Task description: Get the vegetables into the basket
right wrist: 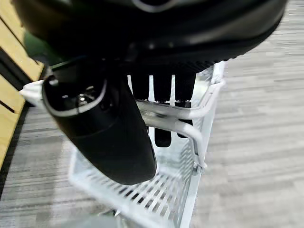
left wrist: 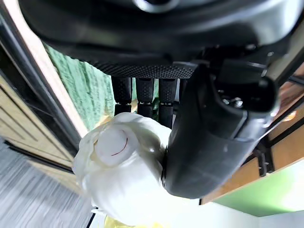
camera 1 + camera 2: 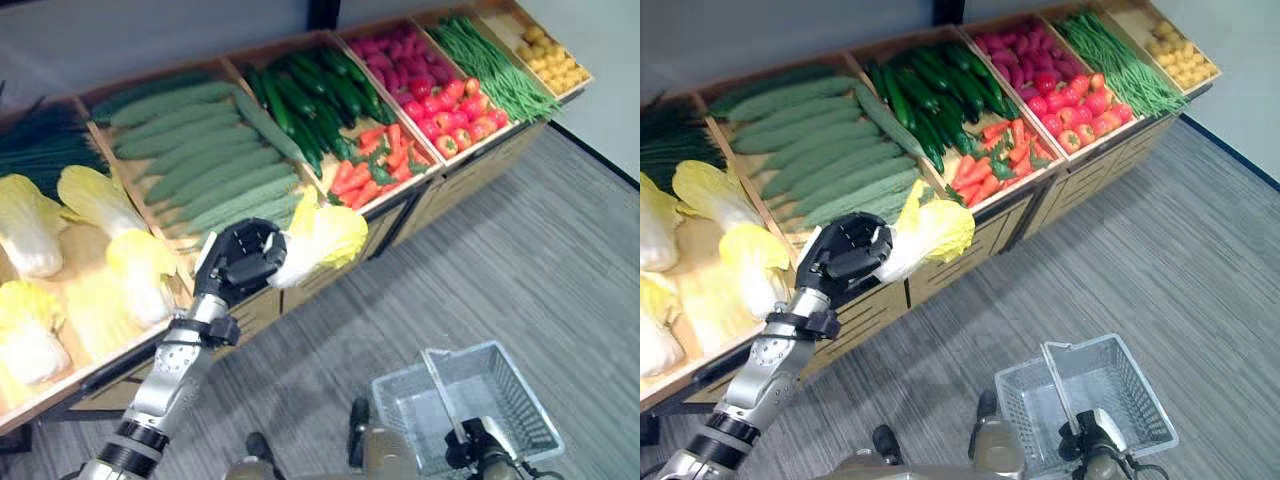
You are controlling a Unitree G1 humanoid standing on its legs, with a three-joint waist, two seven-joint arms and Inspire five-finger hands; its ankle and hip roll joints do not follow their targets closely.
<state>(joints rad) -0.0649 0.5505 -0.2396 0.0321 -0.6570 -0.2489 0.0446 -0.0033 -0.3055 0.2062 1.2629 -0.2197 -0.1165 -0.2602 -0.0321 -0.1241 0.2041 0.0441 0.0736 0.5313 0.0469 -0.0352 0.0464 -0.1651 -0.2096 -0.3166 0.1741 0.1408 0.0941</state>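
Now the left robot hand (image 3: 243,262) holds a cabbage (image 3: 322,238) clasped in its fingers, lifted in front of the shelf (image 3: 330,272), while the right robot hand (image 1: 142,90) grips the handle of the basket (image 3: 500,385), so the next move is probably carrying it right and nearer, over the basket.

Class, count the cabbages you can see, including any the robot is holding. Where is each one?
5: one held in the left hand, cabbage out past the shelf edge; four lying in the leftmost crate. More may be hidden beyond the frame's left edge.
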